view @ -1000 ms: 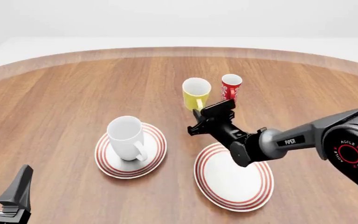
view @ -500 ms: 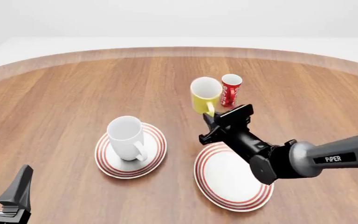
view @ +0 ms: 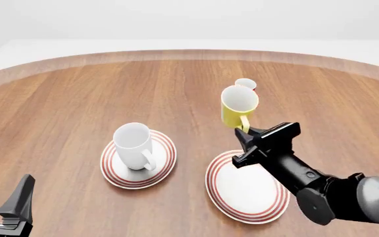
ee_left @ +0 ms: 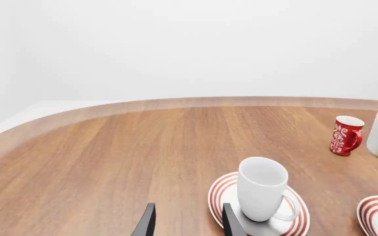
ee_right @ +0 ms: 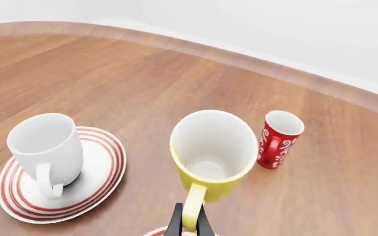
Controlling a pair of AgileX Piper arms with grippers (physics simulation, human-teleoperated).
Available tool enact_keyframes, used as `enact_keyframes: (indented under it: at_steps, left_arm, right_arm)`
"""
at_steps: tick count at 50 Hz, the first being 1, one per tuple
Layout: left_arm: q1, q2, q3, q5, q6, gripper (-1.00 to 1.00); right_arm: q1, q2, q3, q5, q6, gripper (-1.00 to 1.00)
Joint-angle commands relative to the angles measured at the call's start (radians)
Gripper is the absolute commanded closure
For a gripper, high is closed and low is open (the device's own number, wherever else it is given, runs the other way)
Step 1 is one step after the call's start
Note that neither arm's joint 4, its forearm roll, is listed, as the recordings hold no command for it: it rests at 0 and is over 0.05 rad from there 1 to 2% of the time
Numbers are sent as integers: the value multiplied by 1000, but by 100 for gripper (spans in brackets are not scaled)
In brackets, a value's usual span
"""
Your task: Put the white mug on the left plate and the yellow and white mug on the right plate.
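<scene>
The white mug (view: pixel 133 144) stands upright on the left plate (view: pixel 166 165), handle toward the near side; the left wrist view shows the same mug (ee_left: pixel 262 189) and plate (ee_left: pixel 219 193). Held off the table, the yellow and white mug (view: pixel 238 105) hangs just beyond the far rim of the right plate (view: pixel 242 195). My right gripper (view: pixel 245 130) is shut on its yellow handle (ee_right: pixel 193 205), fingers (ee_right: pixel 176 224) pinching it. My left gripper (view: pixel 2 196) stays open and holds nothing at the near left corner, away from both plates.
A slim red patterned cup (ee_right: pixel 277 138) stands on the table just behind the yellow mug; in the front view only the red cup's rim (view: pixel 246 83) shows. The wooden table's far edge (view: pixel 189 53) runs straight behind everything.
My right gripper has carried the yellow and white mug rightward and nearer, so it now covers the red cup in the front view. The left arm and white mug have not moved.
</scene>
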Motion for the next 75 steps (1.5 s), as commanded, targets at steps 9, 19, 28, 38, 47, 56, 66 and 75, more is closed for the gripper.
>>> enact_keyframes:
  at_steps: [9, 19, 28, 38, 47, 56, 66, 75]
  left_arm:
    - [0, 0, 0, 0, 0, -100]
    - [0, 0, 0, 0, 0, -100]
    - [0, 0, 0, 0, 0, -100]
    - [0, 0, 0, 0, 0, -100]
    - [0, 0, 0, 0, 0, -100]
    - [0, 0, 0, 0, 0, -100]
    - [0, 0, 0, 0, 0, -100]
    - [0, 0, 0, 0, 0, -100]
  right_arm:
    - [-20, -126, 137, -16, 10, 100]
    - [-32, -192, 212, -19, 18, 100]
    - [-27, -268, 262, 2, 18, 100]
    - [-28, -334, 342, 2, 18, 100]
    - [-26, -353, 373, -1, 27, 100]
    - [-11, -360, 405, -7, 29, 100]
    - [-3, -364, 440, -20, 44, 100]
    - [6, -351, 449, -24, 54, 100]
